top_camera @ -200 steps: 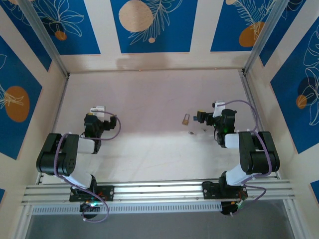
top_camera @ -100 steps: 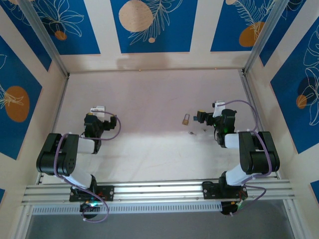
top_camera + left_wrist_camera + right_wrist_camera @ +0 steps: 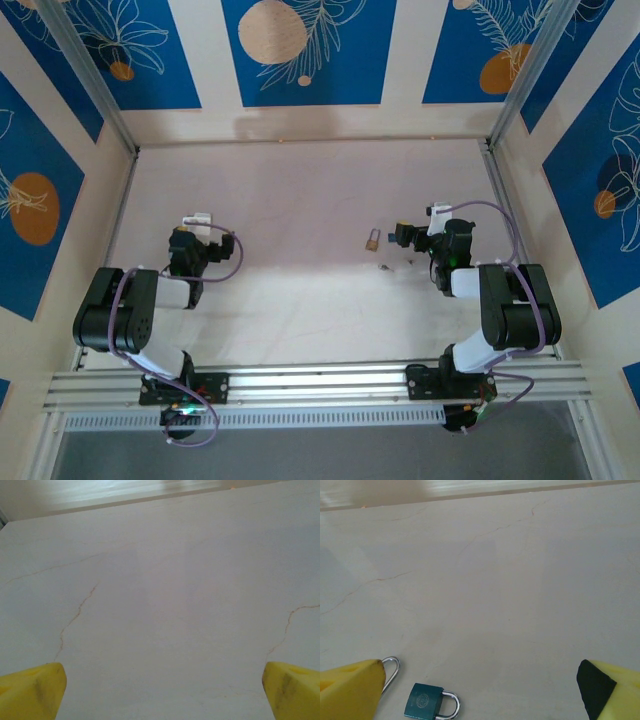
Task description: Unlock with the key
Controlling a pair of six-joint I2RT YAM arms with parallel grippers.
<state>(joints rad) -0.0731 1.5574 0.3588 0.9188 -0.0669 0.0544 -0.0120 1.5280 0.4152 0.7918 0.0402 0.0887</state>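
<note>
While left gripper [image 3: 161,676] and right gripper [image 3: 480,670] gape empty, the key [image 3: 381,268] lies tiny — heading unreadable.

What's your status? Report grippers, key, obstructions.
Left gripper open, empty, over bare table. Right gripper open, empty. Key lying untouched near padlock, close to right gripper. Nothing blocking.
</note>
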